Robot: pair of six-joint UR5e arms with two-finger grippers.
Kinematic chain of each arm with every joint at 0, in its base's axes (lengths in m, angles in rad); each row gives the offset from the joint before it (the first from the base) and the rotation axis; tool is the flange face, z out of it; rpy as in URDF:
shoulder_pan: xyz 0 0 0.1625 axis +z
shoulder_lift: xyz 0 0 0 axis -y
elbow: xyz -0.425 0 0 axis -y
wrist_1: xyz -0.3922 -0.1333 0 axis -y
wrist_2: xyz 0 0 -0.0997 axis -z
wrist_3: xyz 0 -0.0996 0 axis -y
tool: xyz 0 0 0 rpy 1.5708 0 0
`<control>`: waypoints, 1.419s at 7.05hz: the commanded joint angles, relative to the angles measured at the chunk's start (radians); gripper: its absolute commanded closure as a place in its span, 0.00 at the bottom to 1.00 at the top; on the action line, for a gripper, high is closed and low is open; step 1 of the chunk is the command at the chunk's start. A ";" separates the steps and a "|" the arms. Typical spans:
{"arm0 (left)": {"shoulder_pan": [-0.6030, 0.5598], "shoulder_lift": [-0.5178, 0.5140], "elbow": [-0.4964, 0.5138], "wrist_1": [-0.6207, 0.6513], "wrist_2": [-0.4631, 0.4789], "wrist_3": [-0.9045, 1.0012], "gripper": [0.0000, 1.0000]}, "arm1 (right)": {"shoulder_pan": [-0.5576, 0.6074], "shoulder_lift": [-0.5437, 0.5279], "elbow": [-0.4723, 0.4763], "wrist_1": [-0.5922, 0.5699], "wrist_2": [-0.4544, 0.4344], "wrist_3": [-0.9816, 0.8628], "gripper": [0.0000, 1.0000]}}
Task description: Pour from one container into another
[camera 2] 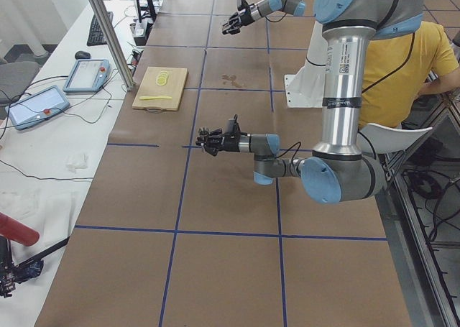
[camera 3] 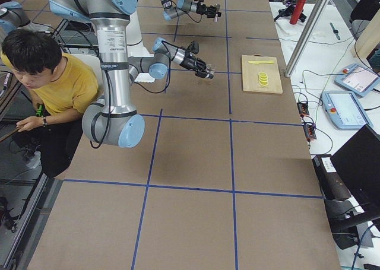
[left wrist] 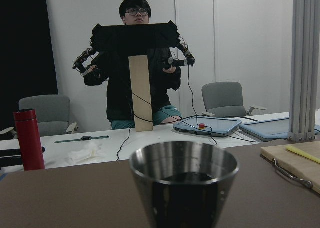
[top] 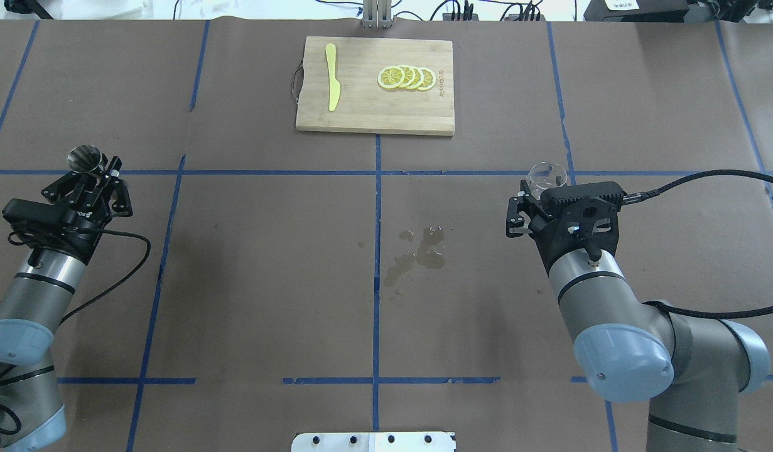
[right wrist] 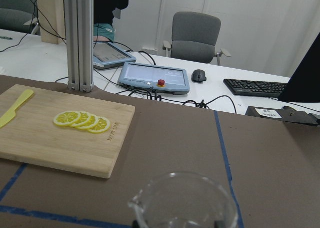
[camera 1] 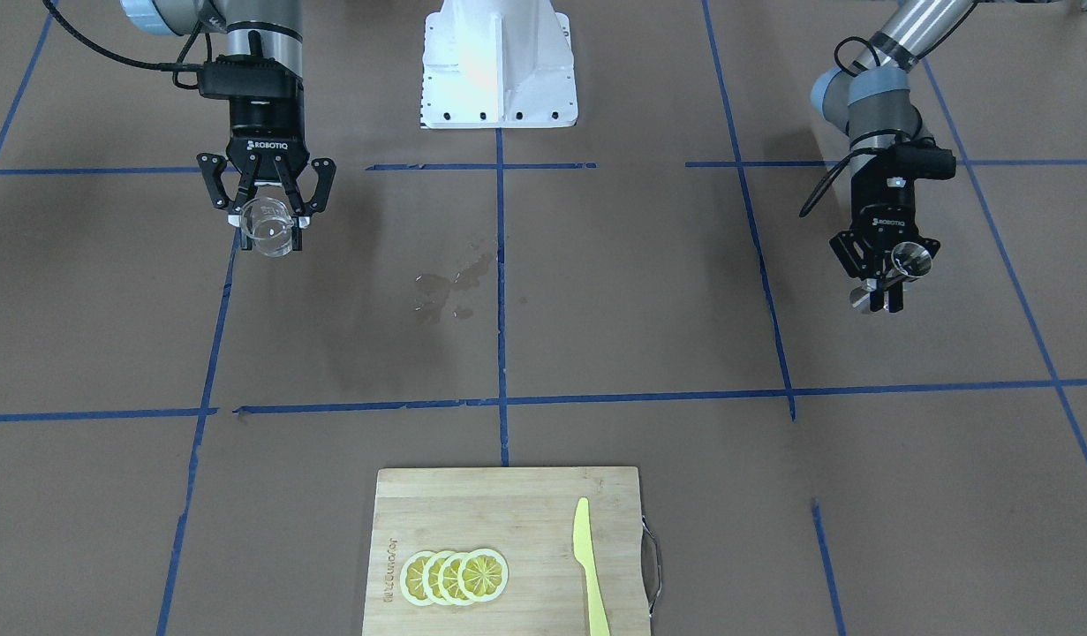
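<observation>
ROBOTIQ-marked right gripper (camera 1: 269, 231), jaws pinching the clear glass measuring cup (camera 1: 267, 225), three o'clock overhead; left gripper (camera 1: 886, 296), same ROBOTIQ mark, clamping the steel jigger (camera 1: 912, 261), nine o'clock; both vessels upright

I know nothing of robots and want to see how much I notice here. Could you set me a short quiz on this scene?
1. True or false: the right claw holds the jigger.
2. What lies on the board beside the lemon slices? A) a spoon B) a knife C) a lime
3. How many lemon slices are there?

Key:
1. False. It holds the cup, and the left claw holds the jigger.
2. B
3. Four
</observation>
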 commanded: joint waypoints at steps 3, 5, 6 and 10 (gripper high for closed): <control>-0.039 0.032 0.135 -0.039 0.059 -0.138 1.00 | 0.008 0.001 0.000 0.000 0.004 -0.010 1.00; -0.040 0.033 0.178 -0.056 0.089 -0.174 1.00 | 0.012 0.003 0.001 0.002 0.016 -0.030 1.00; -0.032 0.023 0.180 -0.055 0.098 -0.174 1.00 | 0.015 0.003 0.001 0.002 0.018 -0.030 1.00; -0.031 0.000 0.170 -0.042 0.040 -0.174 1.00 | 0.015 0.004 0.003 0.002 0.018 -0.034 1.00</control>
